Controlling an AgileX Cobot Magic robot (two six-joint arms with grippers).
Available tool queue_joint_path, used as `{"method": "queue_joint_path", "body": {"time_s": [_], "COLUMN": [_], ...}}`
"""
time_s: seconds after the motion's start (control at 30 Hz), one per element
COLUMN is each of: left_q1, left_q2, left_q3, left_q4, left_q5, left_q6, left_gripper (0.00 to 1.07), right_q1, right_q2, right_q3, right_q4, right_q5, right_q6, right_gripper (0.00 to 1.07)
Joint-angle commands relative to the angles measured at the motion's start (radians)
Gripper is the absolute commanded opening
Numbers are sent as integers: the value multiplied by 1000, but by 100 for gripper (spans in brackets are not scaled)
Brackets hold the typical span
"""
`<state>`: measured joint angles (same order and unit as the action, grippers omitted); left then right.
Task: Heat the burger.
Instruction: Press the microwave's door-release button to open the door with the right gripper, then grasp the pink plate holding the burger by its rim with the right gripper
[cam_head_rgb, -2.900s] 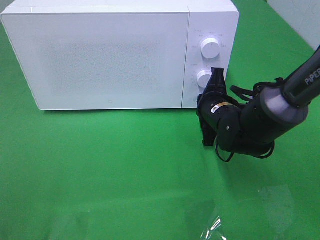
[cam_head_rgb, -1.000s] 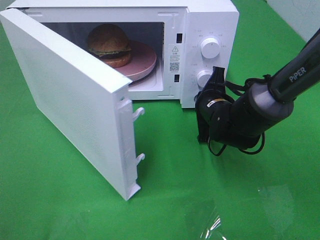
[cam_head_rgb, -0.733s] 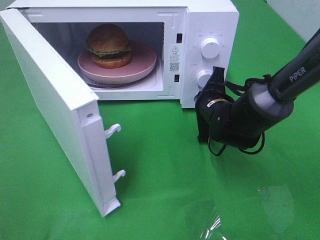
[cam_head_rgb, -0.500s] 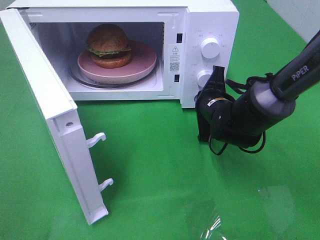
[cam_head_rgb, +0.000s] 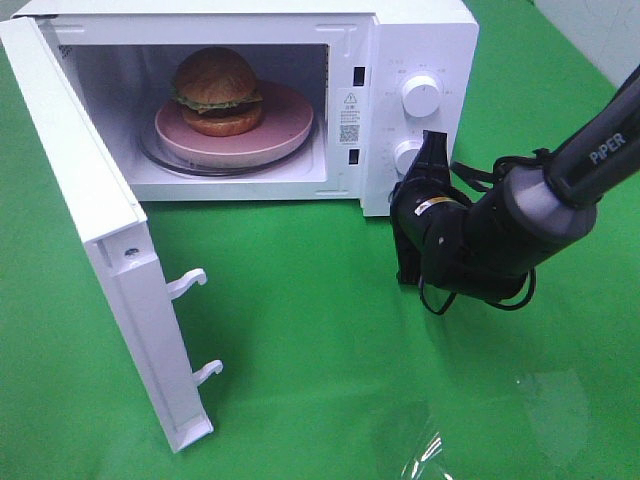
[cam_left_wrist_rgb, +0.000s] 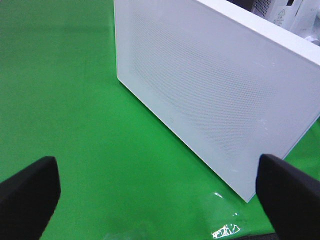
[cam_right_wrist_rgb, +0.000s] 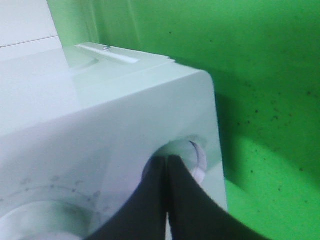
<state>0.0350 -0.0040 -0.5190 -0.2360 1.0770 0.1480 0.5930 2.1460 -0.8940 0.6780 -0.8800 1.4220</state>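
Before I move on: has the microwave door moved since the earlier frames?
Yes. The door has swung from shut to wide open, leftward and away from the fixed control panel.

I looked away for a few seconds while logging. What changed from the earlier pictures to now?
The door swung toward the left, from shut to wide open, baring the burger on its plate inside. Nothing was grasped or let go in view. The right gripper stayed shut at the button, barely shifting; the microwave did not move.
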Motion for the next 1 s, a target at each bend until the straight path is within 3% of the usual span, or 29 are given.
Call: {"method": "queue_joint_path", "body": {"time_s": [0.03,0.63,1.0], "left_q1": [-1,-1,-1], "left_q2": [-16,-16,-16], "left_q3": [2,2,2], "left_q4": [-2,-2,-2], "left_q5": [-7,-7,-7], "left_q6": [-5,-5,-5], "left_gripper": [99,99,99], "right_q1": [6,6,6], "right_q2": [-43,-247,-435], "right_q3": [20,277,311], "right_q4": [-44,-153,-154], "right_q5": [-40,59,289], "right_q6": [-9,-63,-428], "right_gripper": [0,0,3]}}
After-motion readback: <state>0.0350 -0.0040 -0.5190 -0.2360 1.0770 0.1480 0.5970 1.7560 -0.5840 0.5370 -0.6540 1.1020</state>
